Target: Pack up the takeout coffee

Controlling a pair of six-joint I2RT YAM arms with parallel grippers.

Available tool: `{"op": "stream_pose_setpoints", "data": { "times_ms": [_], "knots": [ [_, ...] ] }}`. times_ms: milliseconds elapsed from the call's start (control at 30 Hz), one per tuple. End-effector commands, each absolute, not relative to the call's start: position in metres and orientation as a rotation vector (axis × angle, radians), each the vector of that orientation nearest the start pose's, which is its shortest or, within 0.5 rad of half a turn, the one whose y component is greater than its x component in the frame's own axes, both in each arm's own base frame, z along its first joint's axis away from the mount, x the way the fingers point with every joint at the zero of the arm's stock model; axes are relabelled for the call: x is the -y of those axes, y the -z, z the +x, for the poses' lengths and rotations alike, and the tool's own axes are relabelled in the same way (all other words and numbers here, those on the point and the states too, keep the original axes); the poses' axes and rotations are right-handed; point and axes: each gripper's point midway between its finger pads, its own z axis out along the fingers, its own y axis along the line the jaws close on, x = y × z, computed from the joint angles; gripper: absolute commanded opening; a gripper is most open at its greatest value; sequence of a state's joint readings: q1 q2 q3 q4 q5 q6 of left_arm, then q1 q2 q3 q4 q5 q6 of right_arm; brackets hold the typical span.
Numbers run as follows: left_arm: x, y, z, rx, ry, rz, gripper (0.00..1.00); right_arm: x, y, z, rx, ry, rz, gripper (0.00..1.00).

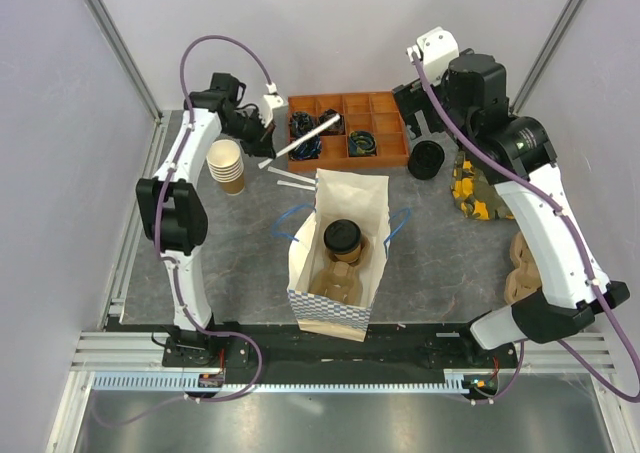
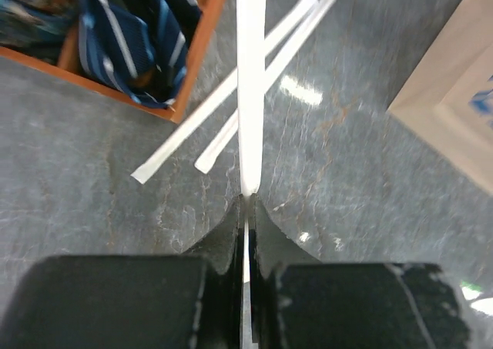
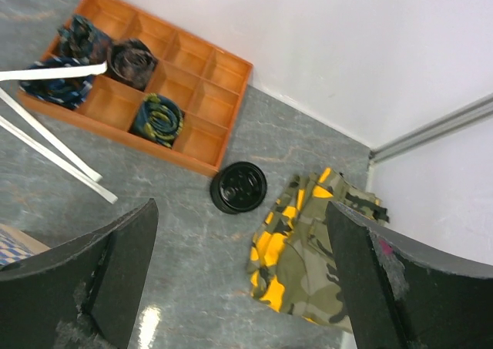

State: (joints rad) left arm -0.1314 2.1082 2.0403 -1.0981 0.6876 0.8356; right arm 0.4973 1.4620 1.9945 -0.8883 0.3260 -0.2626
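The takeout coffee (image 1: 342,239) stands inside the paper bag (image 1: 350,188) in the middle of the surface (image 1: 440,258). It shows black on top with a tan strip below, and the bag's walls hide the rest. At eleven o'clock my left claw (image 2: 246,206) is pinched tight on a white straw (image 2: 250,79). At one o'clock my right claw (image 3: 243,280) gapes wide, holding nothing.

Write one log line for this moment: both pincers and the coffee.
left pincer: shut on straw | right pincer: open, empty | coffee: lidded, standing in bag | straw: not yet in bag
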Motion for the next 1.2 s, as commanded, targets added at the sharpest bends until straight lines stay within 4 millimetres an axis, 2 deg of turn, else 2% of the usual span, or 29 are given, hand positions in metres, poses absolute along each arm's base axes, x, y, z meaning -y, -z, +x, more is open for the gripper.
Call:
{"op": "stream_pose_setpoints", "data": {
  "times_ms": [0, 200, 233, 267, 300, 367, 400, 467, 500, 533, 733, 767, 833, 933, 1000, 1100, 1167],
  "knots": [
    [0.165, -0.258, 0.454, -1.908, 0.716, 1.129, 0.02, -0.132, -0.468, 0.362, -1.753, 0.044, -0.433, 0.98],
    [0.177, -0.331, 0.438, -1.746, 0.747, 1.027, 0.02, -0.155, -0.504, 0.351, -1.657, -0.172, -0.385, 0.98],
    [0.178, -0.339, 0.436, -1.725, 0.752, 1.015, 0.02, -0.157, -0.522, 0.347, -1.617, -0.21, -0.364, 0.98],
    [0.178, -0.35, 0.435, -1.695, 0.749, 0.997, 0.02, -0.162, -0.526, 0.348, -1.612, -0.257, -0.339, 0.98],
    [0.181, -0.365, 0.432, -1.662, 0.76, 0.964, 0.02, -0.168, -0.542, 0.341, -1.568, -0.311, -0.347, 0.98],
    [0.183, -0.382, 0.429, -1.624, 0.773, 0.935, 0.02, -0.175, -0.559, 0.338, -1.516, -0.386, -0.321, 0.98],
    [0.185, -0.397, 0.427, -1.594, 0.783, 0.906, 0.02, -0.181, -0.561, 0.336, -1.502, -0.424, -0.331, 0.98],
    [0.187, -0.41, 0.423, -1.567, 0.796, 0.888, 0.02, -0.185, -0.582, 0.33, -1.417, -0.48, -0.323, 0.98],
    [0.188, -0.421, 0.417, -1.548, 0.806, 0.878, 0.02, -0.189, -0.579, 0.331, -1.418, -0.51, -0.308, 0.98],
    [0.191, -0.429, 0.414, -1.52, 0.803, 0.881, 0.02, -0.191, -0.592, 0.33, -1.366, -0.54, -0.295, 0.98],
    [0.213, -0.457, 0.383, -1.428, 0.836, 0.896, 0.02, -0.218, -0.616, 0.327, -1.277, -0.75, -0.28, 0.98],
    [0.216, -0.453, 0.381, -1.435, 0.842, 0.894, 0.02, -0.221, -0.62, 0.325, -1.261, -0.772, -0.287, 0.98],
    [0.222, -0.458, 0.369, -1.401, 0.839, 0.91, 0.02, -0.228, -0.624, 0.321, -1.228, -0.827, -0.299, 0.97],
    [0.229, -0.458, 0.358, -1.387, 0.857, 0.919, 0.02, -0.23, -0.621, 0.328, -1.237, -0.852, -0.257, 0.95],
    [0.231, -0.465, 0.351, -1.36, 0.852, 0.92, 0.02, -0.231, -0.626, 0.33, -1.225, -0.876, -0.242, 0.95],
    [0.235, -0.467, 0.343, -1.347, 0.864, 0.926, 0.02, -0.24, -0.627, 0.331, -1.231, -0.951, -0.233, 0.91],
    [0.239, -0.468, 0.338, -1.334, 0.877, 0.936, 0.02, -0.244, -0.621, 0.337, -1.254, -0.979, -0.21, 0.89]
  ]
}}
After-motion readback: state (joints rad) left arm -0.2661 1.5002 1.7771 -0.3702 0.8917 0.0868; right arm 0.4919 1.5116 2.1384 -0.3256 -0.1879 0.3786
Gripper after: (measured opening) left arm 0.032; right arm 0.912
